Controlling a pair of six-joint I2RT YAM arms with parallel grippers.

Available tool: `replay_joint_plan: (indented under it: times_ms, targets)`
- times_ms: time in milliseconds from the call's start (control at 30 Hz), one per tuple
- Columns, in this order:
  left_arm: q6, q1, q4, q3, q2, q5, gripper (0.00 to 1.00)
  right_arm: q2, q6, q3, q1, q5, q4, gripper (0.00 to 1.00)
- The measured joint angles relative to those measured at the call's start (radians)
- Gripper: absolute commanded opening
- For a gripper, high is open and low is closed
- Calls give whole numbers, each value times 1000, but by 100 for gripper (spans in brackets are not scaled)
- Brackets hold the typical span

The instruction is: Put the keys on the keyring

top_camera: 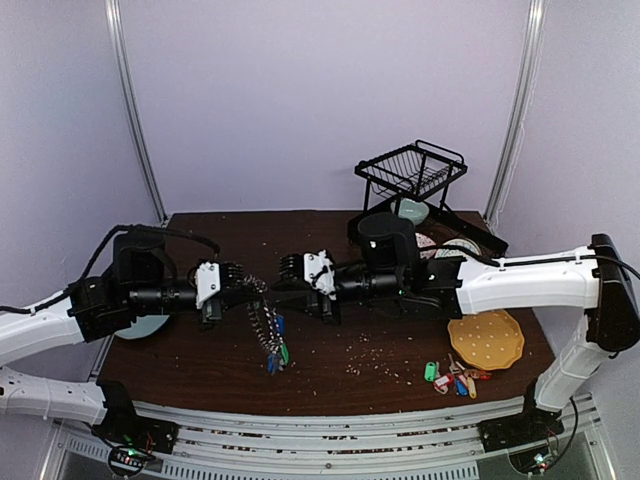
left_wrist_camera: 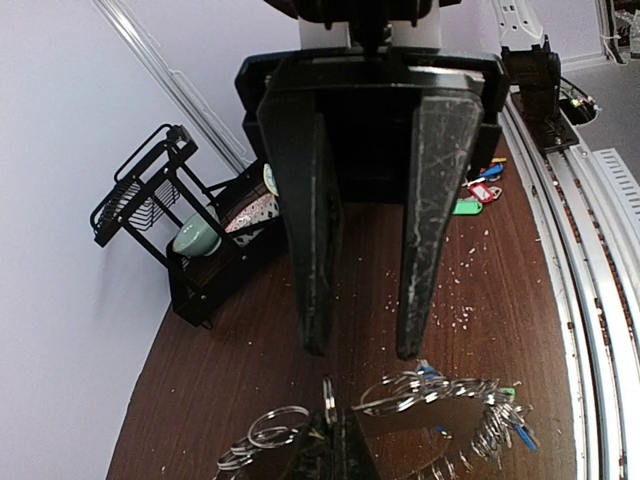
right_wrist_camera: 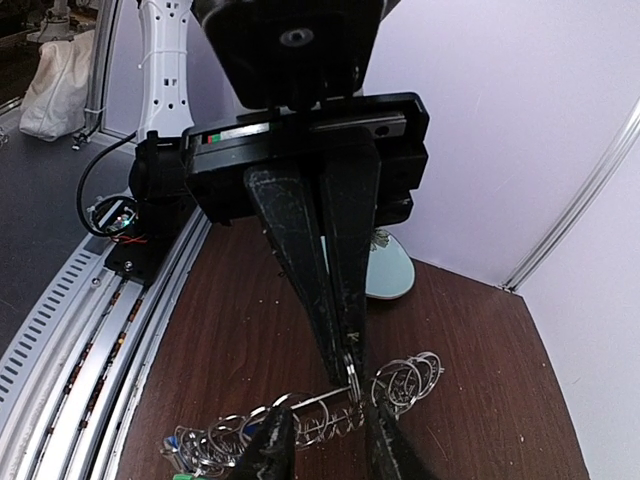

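Left tool (right_wrist_camera: 345,365) is clamped on the keyring (top_camera: 262,318); right tool (left_wrist_camera: 362,350) faces it, fingers apart.

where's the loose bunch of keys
In the top view the loose bunch of keys lies at the near right of the table, just in front of the yellow plate.

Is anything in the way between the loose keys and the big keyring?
Nothing that shows. Between the loose keys and the keyring, held by the left hand, there are only crumbs on the table. The yellow plate lies off to the side.
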Motion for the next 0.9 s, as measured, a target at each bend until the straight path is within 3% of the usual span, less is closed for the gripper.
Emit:
replay_joint_plan:
  times_ms: [467, 633, 867, 900]
  targets:
    - [9, 0, -10, 0, 0, 8, 0, 55, 9, 54, 1, 0, 21, 16]
    - [9, 0, -11, 0, 0, 12, 0, 62, -2, 64, 1, 1, 5, 0]
    - [8, 0, -18, -3, 0, 18, 0, 61, -21, 69, 1, 0, -21, 0]
    - [6, 0, -16, -4, -2, 19, 8, 61, -16, 69, 1, 0, -21, 0]
